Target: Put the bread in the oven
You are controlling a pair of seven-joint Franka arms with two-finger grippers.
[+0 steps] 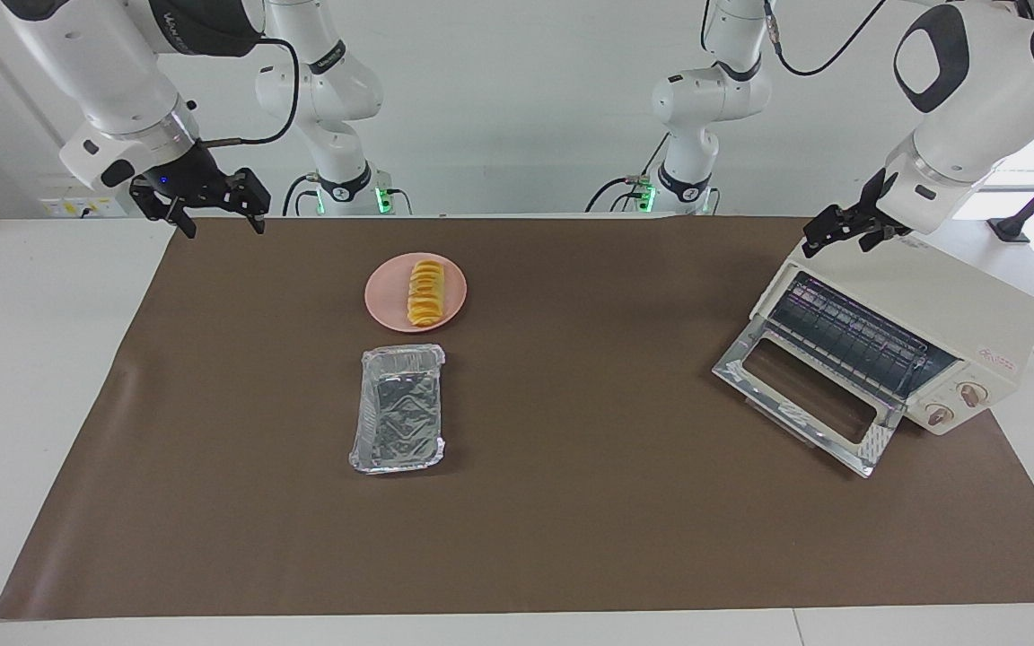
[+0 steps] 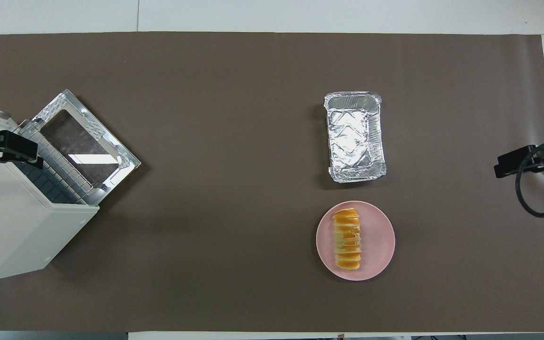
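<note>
Two grippers hang in the air, both with jaws spread and holding nothing. The left gripper (image 1: 849, 235) is over the top of the oven (image 1: 921, 314) at its corner nearer the robots; the right gripper (image 1: 212, 211) is over the edge of the brown mat (image 1: 571, 520) toward the right arm's end of the surface. The oven's glass door (image 1: 804, 404) lies dropped open. Well apart from the oven, the bread (image 1: 426, 292) rests on a pink plate (image 1: 387, 296). Just beside that plate, farther from the robots, sits a foil tray (image 1: 398, 408).
</note>
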